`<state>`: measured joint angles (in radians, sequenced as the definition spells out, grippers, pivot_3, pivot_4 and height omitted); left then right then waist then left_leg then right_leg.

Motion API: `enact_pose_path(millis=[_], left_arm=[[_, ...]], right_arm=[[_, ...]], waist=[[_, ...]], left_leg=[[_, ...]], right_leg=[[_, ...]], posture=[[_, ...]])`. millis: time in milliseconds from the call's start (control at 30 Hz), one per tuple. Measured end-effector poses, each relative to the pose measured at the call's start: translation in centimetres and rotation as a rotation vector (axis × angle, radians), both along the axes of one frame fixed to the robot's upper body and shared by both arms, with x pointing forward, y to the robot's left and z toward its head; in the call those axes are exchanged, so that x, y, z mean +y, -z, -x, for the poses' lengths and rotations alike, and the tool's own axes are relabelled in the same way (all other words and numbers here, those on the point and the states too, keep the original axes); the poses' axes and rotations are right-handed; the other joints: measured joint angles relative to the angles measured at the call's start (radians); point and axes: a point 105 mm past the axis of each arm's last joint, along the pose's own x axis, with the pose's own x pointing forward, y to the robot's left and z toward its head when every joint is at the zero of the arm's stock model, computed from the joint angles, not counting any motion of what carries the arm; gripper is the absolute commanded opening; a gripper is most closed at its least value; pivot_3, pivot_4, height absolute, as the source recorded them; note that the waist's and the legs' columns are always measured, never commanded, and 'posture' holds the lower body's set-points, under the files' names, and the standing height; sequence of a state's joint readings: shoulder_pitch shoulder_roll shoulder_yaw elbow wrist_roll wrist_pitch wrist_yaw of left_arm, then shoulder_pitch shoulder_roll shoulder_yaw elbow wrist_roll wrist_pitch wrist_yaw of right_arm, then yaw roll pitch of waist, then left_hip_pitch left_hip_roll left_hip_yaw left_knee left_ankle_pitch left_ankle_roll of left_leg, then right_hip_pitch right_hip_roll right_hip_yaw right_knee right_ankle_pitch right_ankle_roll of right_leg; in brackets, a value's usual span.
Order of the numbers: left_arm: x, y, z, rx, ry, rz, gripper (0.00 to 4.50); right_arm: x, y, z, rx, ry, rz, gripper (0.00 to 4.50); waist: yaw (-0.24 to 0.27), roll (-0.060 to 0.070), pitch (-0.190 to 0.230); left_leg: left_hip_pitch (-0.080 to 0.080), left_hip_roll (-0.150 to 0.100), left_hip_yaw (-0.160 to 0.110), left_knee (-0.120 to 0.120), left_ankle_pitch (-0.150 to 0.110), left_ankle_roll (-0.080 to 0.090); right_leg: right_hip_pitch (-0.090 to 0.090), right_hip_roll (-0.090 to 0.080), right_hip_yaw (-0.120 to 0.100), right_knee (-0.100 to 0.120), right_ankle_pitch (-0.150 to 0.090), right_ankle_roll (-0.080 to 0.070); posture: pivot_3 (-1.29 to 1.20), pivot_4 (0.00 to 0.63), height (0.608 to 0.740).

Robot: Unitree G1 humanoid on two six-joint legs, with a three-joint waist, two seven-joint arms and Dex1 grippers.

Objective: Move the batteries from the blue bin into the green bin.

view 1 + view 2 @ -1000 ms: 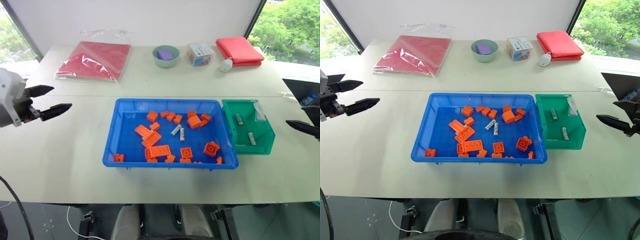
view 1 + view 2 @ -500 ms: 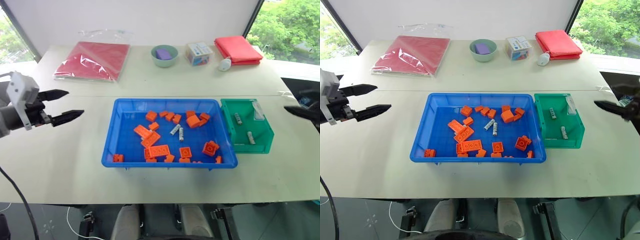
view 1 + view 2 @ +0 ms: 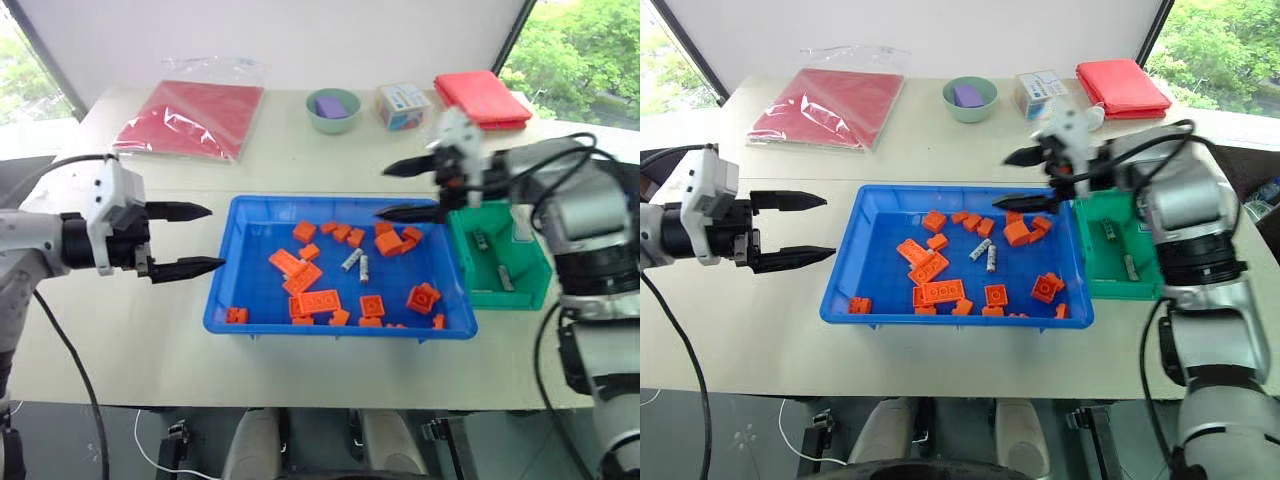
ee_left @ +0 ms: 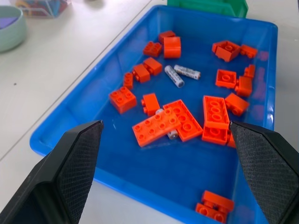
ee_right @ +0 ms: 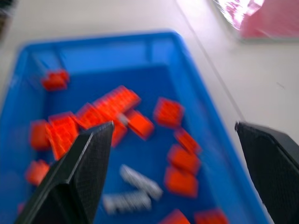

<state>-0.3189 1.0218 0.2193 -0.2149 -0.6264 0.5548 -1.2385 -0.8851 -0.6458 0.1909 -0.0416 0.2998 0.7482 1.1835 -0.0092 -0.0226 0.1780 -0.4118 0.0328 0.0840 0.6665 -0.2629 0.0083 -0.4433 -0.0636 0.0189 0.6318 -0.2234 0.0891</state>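
Observation:
The blue bin (image 3: pixel 254 272) lies mid-table holding several orange bricks and two batteries (image 3: pixel 352 260) side by side near its middle, also seen in the left wrist view (image 4: pixel 171 76). A third battery (image 4: pixel 172 135) peeks out from under the bricks. The green bin (image 3: pixel 522 278) touches the blue bin's right side, and two batteries (image 3: pixel 503 277) lie in it. My left gripper (image 3: pixel 217 237) hovers open just outside the blue bin's left rim, pointing at it. Open as well, my right gripper (image 3: pixel 382 192) hangs above the bin's far right corner, pointing left.
Along the far side of the table lie a red sheet in a clear bag (image 3: pixel 190 118), a pale green bowl (image 3: pixel 332 110) with a purple block, a clear box (image 3: pixel 400 106) and a folded red cloth (image 3: pixel 482 98). The table's near edge runs just below the blue bin.
My right arm has swung in from the table's right edge to above the blue bin's far right corner. The left gripper has moved right toward the bin's left rim. Both stay open.

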Motion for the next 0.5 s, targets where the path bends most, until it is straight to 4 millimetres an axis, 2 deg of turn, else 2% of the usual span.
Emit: enact_pose_path(millis=[167,333,500], left_arm=[[0.0,0.4,0.0,0.001,0.004,-0.020,4.50],[-0.1,0.4,-0.1,0.003,0.013,-0.026,4.50],[-0.5,0.1,-0.4,-0.003,0.030,-0.027,4.50]], right_arm=[[4.5,2.3,0.9,0.105,0.033,-0.042,4.29],[7.7,5.3,1.8,0.175,0.047,-0.019,4.29],[10.8,7.0,0.4,0.210,0.128,-0.009,4.29]], waist=[[-0.005,-0.001,0.000],[-0.006,-0.002,-0.001],[-0.011,-0.002,-0.001]], left_leg=[[0.000,0.000,0.000,0.002,0.000,0.000],[0.000,0.000,0.000,0.001,0.000,0.000],[0.001,0.000,0.000,0.001,0.000,0.000]], right_leg=[[0.001,0.000,0.000,-0.001,-0.001,-0.002],[0.000,0.001,0.000,0.000,-0.001,-0.002],[0.000,0.002,0.000,0.000,-0.001,-0.001]], posture=[[0.00,0.150,0.736],[0.00,0.150,0.736],[0.00,0.150,0.736]])
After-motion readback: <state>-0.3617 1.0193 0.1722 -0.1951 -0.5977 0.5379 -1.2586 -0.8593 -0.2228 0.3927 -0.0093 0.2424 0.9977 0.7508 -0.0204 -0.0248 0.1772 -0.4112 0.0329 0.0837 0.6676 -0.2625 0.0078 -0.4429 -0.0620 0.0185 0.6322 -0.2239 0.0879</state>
